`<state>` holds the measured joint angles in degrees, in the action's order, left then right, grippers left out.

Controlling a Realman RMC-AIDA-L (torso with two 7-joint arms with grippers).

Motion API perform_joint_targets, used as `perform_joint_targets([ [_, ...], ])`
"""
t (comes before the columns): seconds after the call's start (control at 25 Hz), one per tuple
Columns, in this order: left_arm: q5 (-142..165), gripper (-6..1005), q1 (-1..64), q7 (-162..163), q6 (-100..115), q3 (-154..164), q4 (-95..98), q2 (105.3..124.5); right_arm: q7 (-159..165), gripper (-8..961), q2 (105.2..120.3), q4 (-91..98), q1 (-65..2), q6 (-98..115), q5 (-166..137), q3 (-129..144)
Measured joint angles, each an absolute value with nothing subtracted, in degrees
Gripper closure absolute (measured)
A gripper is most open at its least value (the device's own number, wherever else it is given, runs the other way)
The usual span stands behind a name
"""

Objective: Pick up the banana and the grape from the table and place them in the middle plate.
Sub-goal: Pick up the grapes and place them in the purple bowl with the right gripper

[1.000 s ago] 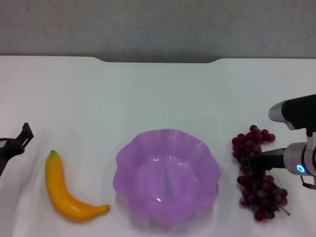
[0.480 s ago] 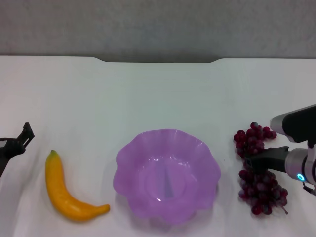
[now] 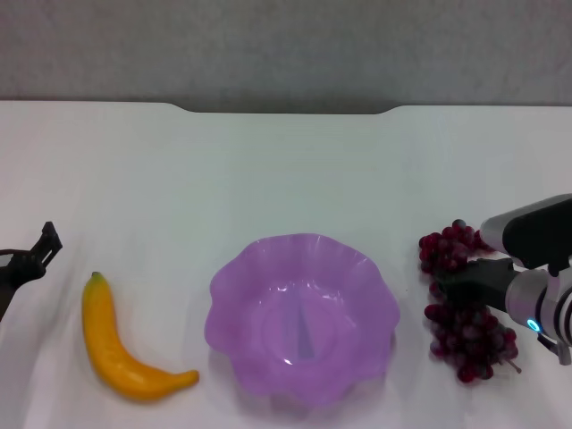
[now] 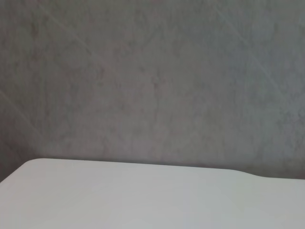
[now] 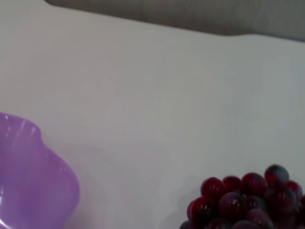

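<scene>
Our right gripper (image 3: 447,288) sits on the grape (image 3: 465,335) at lower right; whether it grips, we cannot tell. Our left gripper (image 3: 45,246) idles at the left edge, beside the banana (image 3: 116,344).

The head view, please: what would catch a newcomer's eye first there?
The purple middle plate sits empty at the centre near edge of the white table. The banana lies to its left, near the parked left tool. On its right, the right tool sits over the middle of the grape bunch.
</scene>
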<state>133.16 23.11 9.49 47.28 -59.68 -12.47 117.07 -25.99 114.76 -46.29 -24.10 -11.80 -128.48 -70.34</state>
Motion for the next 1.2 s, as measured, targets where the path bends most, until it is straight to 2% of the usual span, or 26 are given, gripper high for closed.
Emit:
perform_joint_targets([
  [0.36, 133.2, 105, 23.1, 9.5, 47.3, -59.7, -12.3, 117.07, -26.0, 632, 114.7, -46.7, -21.2, -0.5, -128.3, -64.8],
  [0.68, 133.2, 106, 23.1, 9.5, 47.3, -60.1, -12.2, 117.07, -25.8, 767, 114.69, -45.8, -20.0, 7.7, -128.4, -59.4],
  [1.2, 133.2, 106, 22.8, 9.5, 47.3, -60.3, -12.2, 117.06, -25.5, 770, 114.54, -46.2, -16.1, 24.7, -129.1, -52.5],
])
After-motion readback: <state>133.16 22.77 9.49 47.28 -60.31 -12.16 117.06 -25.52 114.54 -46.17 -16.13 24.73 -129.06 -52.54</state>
